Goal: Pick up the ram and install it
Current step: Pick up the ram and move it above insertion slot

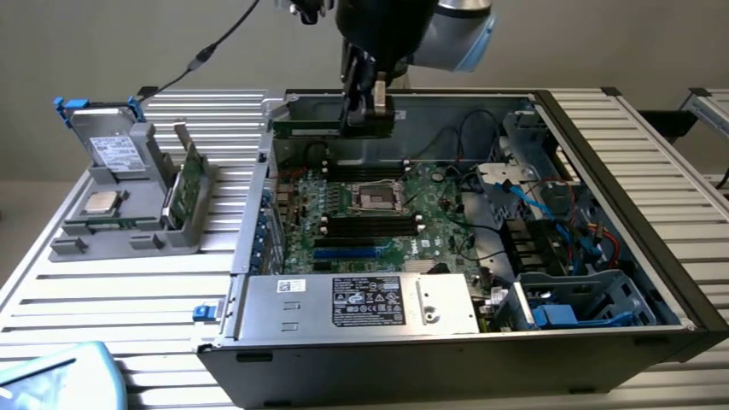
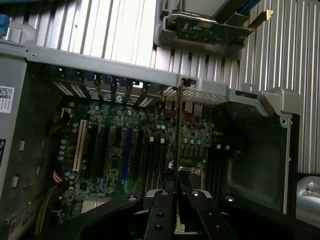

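The hand (image 1: pixel 370 120) grips the ram (image 1: pixel 310 130), a thin dark-green stick, held level.

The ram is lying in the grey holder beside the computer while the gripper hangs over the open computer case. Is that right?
Not quite. The ram is not in the grey holder; the gripper holds it while hanging over the open computer case. The exterior view shows this. The green board standing in the holder is a bigger card.
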